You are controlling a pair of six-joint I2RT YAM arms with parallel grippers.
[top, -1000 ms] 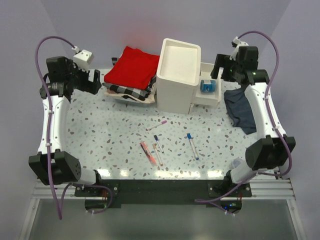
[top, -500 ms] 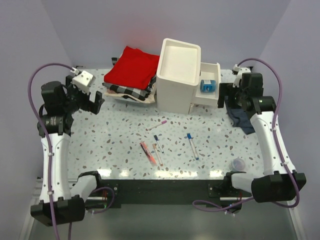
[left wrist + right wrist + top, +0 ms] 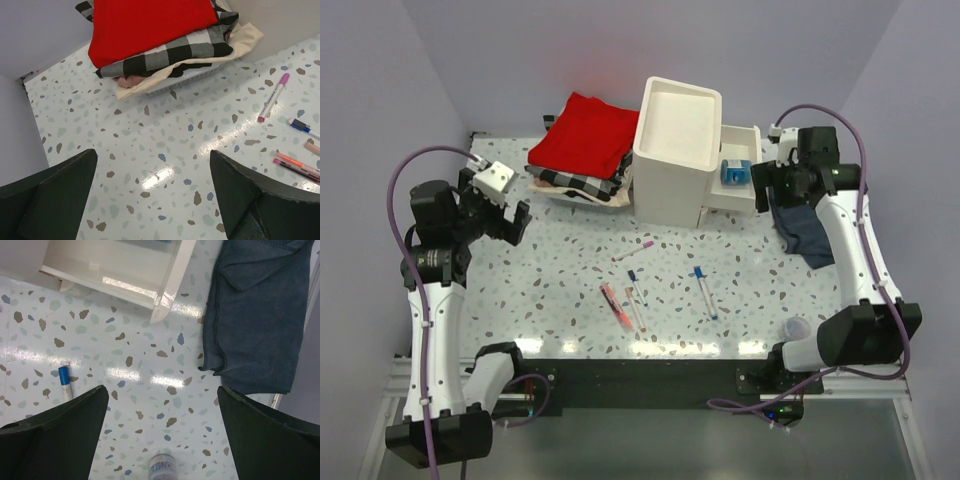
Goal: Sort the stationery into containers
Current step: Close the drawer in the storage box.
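Several pens lie loose mid-table: a pink-capped pen (image 3: 636,248), a blue-capped pen (image 3: 703,290), a short blue-capped pen (image 3: 633,280) and an orange-red marker (image 3: 615,306). The white drawer unit (image 3: 677,150) stands at the back, one drawer (image 3: 732,192) pulled out with a blue tape roll (image 3: 735,172) in it. My left gripper (image 3: 516,220) is open and empty above bare table left of the pens; its view shows the pink pen (image 3: 273,97) and marker (image 3: 295,165). My right gripper (image 3: 761,186) is open and empty beside the drawer (image 3: 125,270), near a blue-capped pen (image 3: 65,382).
A stack of red and checked cloths (image 3: 582,145) lies left of the drawer unit, also in the left wrist view (image 3: 160,35). A dark blue-grey cloth (image 3: 805,225) lies at the right (image 3: 260,315). A translucent cup (image 3: 798,328) stands near the front right (image 3: 162,467).
Both arms have shifted a little toward the front. The left gripper moved right and nearer over the table. The right gripper came down beside the open drawer. The pens have not moved.
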